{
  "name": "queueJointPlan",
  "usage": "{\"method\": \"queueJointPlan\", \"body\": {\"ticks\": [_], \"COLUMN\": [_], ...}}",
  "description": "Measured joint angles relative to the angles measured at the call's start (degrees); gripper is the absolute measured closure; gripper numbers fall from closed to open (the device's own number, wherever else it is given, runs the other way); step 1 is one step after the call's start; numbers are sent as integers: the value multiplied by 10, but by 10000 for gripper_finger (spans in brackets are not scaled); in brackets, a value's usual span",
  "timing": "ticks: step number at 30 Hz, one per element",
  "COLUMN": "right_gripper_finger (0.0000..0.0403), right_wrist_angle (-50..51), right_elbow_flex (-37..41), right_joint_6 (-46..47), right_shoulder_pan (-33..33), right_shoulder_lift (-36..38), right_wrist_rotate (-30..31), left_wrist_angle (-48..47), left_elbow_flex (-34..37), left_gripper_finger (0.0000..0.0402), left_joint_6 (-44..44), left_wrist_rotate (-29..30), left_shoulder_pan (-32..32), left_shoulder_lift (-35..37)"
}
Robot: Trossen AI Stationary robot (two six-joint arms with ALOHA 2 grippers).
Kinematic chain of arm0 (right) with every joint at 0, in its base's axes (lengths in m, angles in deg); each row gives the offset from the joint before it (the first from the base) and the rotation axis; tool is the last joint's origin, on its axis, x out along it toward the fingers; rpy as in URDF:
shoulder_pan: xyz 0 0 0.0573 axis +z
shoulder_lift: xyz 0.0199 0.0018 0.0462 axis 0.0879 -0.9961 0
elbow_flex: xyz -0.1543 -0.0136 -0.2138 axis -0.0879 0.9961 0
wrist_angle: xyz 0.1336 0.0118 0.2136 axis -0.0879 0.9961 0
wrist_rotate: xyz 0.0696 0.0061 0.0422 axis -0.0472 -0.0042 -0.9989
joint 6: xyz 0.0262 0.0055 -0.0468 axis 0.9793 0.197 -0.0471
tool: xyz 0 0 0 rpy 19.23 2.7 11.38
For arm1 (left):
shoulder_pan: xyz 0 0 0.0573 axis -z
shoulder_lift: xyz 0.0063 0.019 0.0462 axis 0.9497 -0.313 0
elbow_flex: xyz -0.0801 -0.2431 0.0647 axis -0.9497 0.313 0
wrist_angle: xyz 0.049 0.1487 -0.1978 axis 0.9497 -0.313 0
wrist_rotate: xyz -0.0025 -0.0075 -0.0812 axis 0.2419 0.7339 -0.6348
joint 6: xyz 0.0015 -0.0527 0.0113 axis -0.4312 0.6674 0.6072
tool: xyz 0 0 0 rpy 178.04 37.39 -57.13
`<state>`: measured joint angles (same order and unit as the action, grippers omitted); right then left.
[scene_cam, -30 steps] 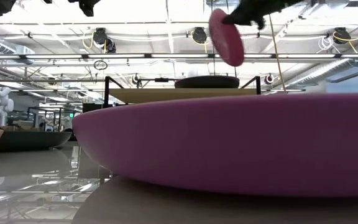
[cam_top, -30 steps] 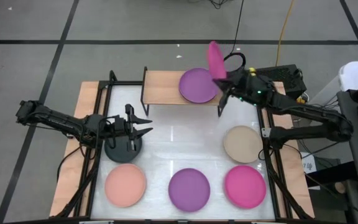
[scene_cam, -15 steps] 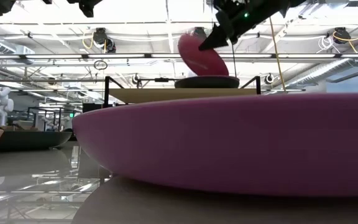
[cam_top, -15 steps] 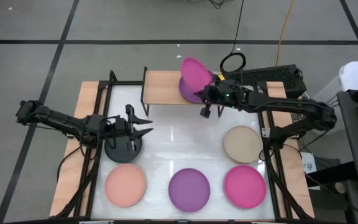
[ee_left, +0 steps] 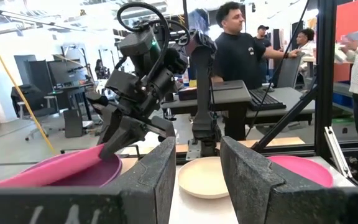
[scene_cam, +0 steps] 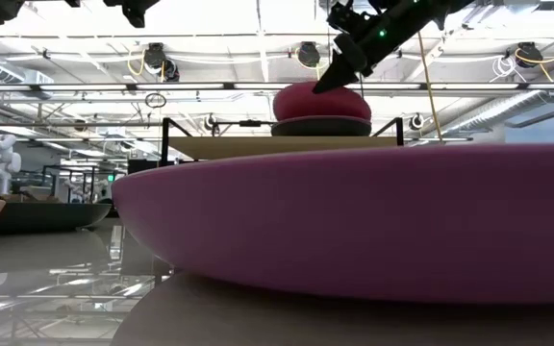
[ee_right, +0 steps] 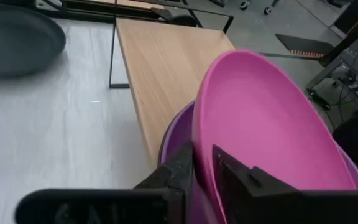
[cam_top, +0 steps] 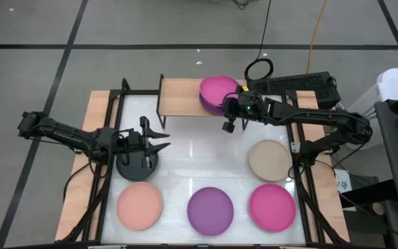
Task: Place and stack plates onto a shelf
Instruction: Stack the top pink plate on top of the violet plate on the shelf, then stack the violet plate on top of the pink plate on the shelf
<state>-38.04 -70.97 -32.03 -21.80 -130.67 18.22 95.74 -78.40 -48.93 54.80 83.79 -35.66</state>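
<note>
The right gripper [cam_top: 235, 111] has brought a magenta plate [cam_top: 218, 90] down from a steep, near-upright tilt a moment ago to lie almost flat on the purple plate [ee_right: 176, 140] already on the shelf [cam_top: 182, 96], toward the table's 12 o'clock; its fingers are starting to open around the plate's near rim. The stack looks all but made, with release the step left. The magenta plate, round and without a long axis, faces up, its gripped edge slightly raised in the right wrist view. The left gripper [cam_top: 159, 138] hovers part open over the dark grey plate [cam_top: 135, 166] at 9 o'clock. Salmon [cam_top: 139, 205], purple [cam_top: 210, 206], magenta [cam_top: 272, 205] and beige [cam_top: 269, 160] plates wait on the tabletop
</note>
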Motion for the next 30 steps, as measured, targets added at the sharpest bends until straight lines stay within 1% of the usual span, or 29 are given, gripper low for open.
{"method": "queueJointPlan", "body": {"ticks": [7, 13, 19, 26, 30], "right_gripper_finger": [299, 274, 268, 268, 268], "right_wrist_angle": [5, 9, -12, -45, -56], "right_elbow_flex": [0, 0, 0, 0, 0], "right_joint_6": [19, 24, 49, 66, 73], "right_shoulder_pan": [0, 0, 3, 19, 44], "right_shoulder_lift": [0, 0, 12, 57, 87], "right_wrist_rotate": [0, -3, -59, -70, -149], "left_wrist_angle": [0, -2, -3, -4, -14], "left_elbow_flex": [0, 0, 0, 0, 0], "left_gripper_finger": [268, 268, 268, 268, 268], "left_joint_6": [0, 0, 0, -1, 3], "left_wrist_rotate": [0, 0, 0, 0, 0], "left_shoulder_pan": [0, 0, 0, 0, 0], "left_shoulder_lift": [0, 0, 0, 0, 0]}}
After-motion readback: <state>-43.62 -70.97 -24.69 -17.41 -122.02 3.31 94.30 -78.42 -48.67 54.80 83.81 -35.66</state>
